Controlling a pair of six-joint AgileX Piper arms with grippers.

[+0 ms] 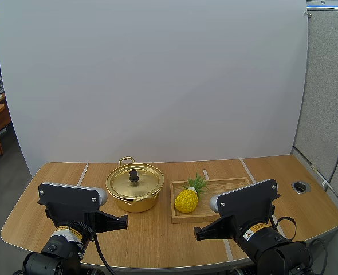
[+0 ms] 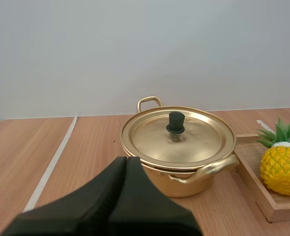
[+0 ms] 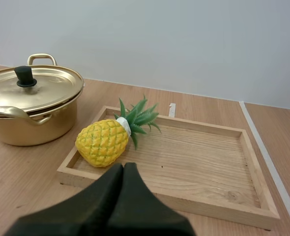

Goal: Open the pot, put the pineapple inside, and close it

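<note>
The pot (image 1: 133, 189) stood on the counter (image 1: 54, 189) with its lid (image 2: 184, 135) seated on the rim, black knob (image 2: 175, 122) upright at the centre. One looped handle faced the arms and the other faced away. Just to its right, apart from it, lay the wooden tray (image 3: 199, 157). The pineapple (image 3: 103, 142) rested on its side at the tray's left end, the end nearer the pot, with its green crown pointing away toward the tray's far edge. The rest of the tray was bare wood.

The left jaws lay together as one dark wedge, holding nothing, short of the pot's near handle. The right jaws were likewise pressed together and empty, on the near side of the tray, whose low rim stood between them and the pineapple.

Pale tape lines (image 1: 83, 173) ran across the counter, and near its right end sat what looked like a round cable port (image 1: 300, 186).
</note>
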